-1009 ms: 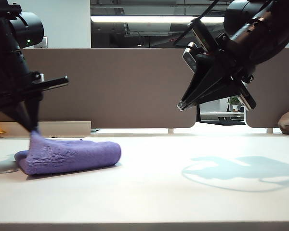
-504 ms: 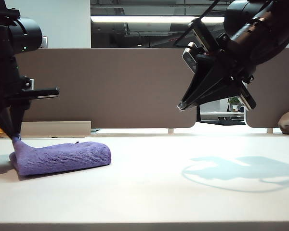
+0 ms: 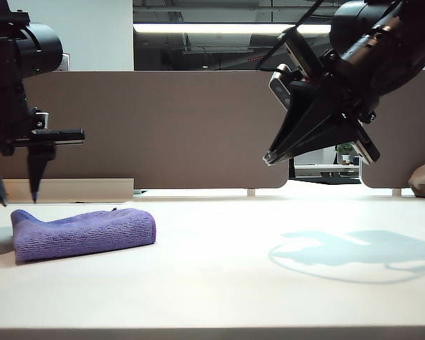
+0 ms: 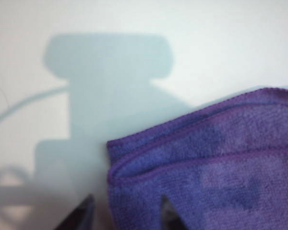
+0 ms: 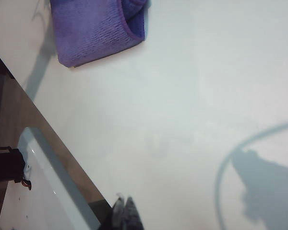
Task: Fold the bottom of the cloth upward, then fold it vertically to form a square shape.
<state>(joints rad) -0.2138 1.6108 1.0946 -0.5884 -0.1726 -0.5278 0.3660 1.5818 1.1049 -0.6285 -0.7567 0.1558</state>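
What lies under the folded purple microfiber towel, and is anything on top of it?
The purple microfiber towel rests on the pale table. Nothing lies on it; the open left gripper hangs just above its end. Whatever its folded layers cover cannot be seen.

— What sort of place is this?
— An office, by the look: a pale desk (image 3: 269, 297) backed by brown partition panels (image 3: 198, 127), a long ceiling strip light (image 3: 230, 28) above, and more desks with a potted plant (image 3: 345, 151) behind.
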